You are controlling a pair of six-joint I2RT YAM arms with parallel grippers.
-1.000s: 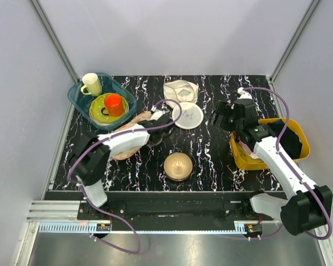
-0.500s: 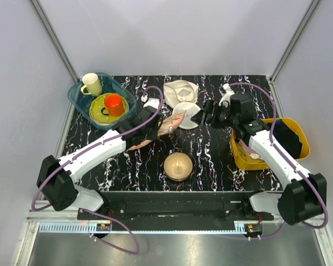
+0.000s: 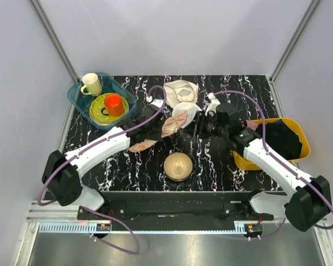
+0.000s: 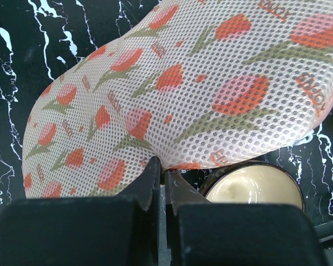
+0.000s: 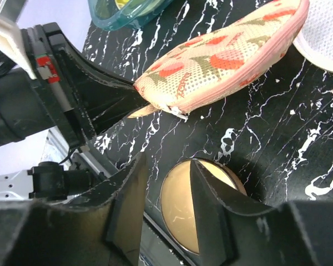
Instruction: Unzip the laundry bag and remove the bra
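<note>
The bag (image 3: 175, 123) sits between the left gripper (image 3: 157, 128) and right gripper (image 3: 198, 126); the bowl (image 3: 178, 165) lies nearer than both, the disc (image 3: 184, 105) behind them

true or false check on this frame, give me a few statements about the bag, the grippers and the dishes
1. The left gripper is shut on the fabric of the laundry bag. True.
2. The right gripper is clamped on the laundry bag. False: its jaws stand apart with nothing between them, short of the bag's end.
3. The orange cup sits in the yellow bin. False: it sits on the green plate in the teal tray.
4. The tan bowl stands on the table, apart from the bag. True.
</note>
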